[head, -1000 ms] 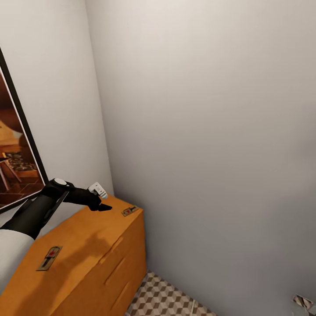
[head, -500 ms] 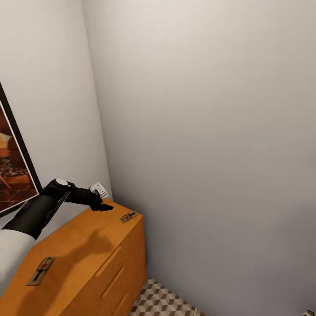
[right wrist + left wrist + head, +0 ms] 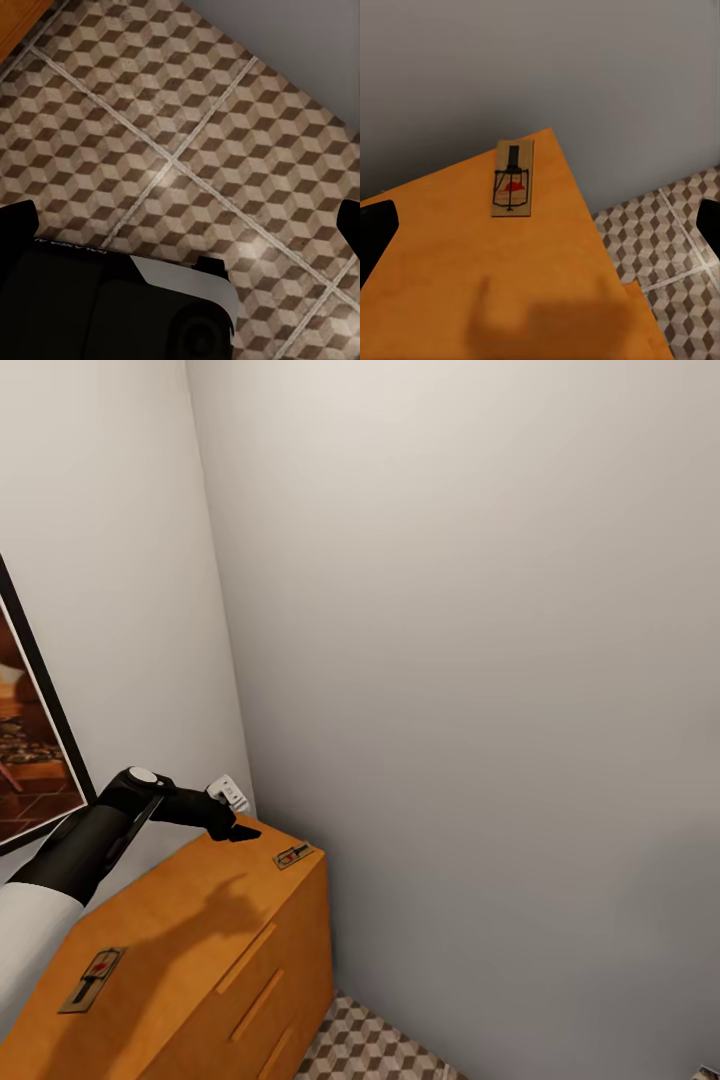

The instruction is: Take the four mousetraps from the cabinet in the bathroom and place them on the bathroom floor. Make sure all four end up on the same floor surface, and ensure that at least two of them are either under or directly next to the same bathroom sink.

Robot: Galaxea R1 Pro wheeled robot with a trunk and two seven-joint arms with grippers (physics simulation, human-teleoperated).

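Left gripper (image 3: 240,830) hovers spread above the cabinet (image 3: 190,930) corner.
Left wrist catches a mousetrap (image 3: 513,178) flat there; right gripper (image 3: 180,225), fingers wide, faces cube-tiled bathroom floor (image 3: 187,135).

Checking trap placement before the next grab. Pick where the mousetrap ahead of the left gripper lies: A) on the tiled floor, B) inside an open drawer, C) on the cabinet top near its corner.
C: the mousetrap lies flat on the cabinet top near its corner, ahead of the left gripper.
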